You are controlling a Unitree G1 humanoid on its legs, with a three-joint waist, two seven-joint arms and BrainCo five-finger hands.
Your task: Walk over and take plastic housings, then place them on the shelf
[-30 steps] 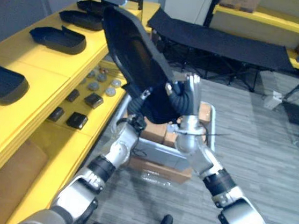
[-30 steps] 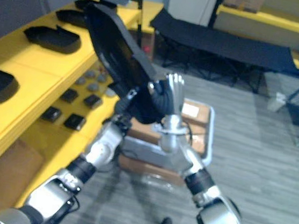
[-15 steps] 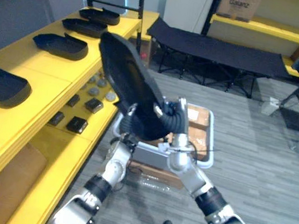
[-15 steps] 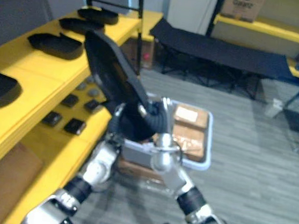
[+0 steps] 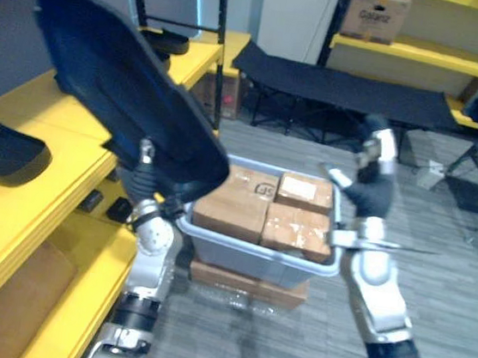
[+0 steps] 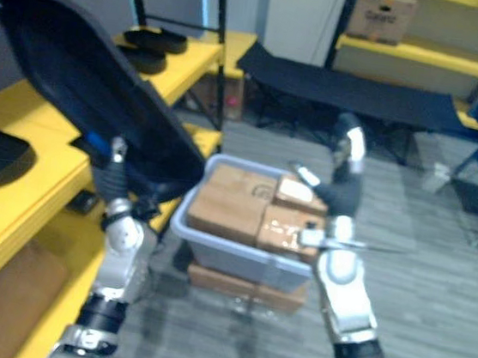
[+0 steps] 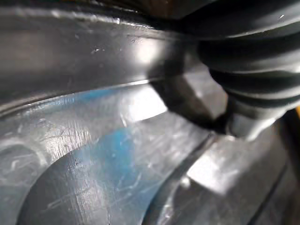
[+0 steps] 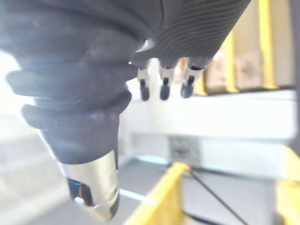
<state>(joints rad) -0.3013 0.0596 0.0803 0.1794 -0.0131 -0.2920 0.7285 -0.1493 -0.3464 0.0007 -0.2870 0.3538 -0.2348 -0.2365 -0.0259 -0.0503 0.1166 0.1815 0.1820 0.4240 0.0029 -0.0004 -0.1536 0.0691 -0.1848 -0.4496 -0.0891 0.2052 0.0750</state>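
A large dark plastic housing (image 5: 119, 96) is raised at the left, tilted above the yellow shelf (image 5: 42, 165). My left hand (image 5: 142, 177) is under its lower edge and holds it alone; the housing's scratched inner face (image 7: 93, 154) lies right against the left wrist view. My right hand (image 5: 367, 172) is up at the right, well apart from the housing. It is open, with straight fingers (image 8: 162, 84) and nothing in it. Another dark housing (image 5: 4, 152) lies on the shelf top, and more (image 5: 164, 41) lie further along.
A grey bin (image 5: 255, 263) with cardboard boxes (image 5: 236, 205) stands on the floor between my arms. Small dark parts (image 5: 119, 209) lie on the lower shelf level. A black camp bed (image 5: 345, 79) and yellow racking with a box (image 5: 374, 13) are at the back.
My right hand has let go of the housing, opened and swung out to the right. My left hand has lifted the housing up and left over the shelf. The camera has shifted too.
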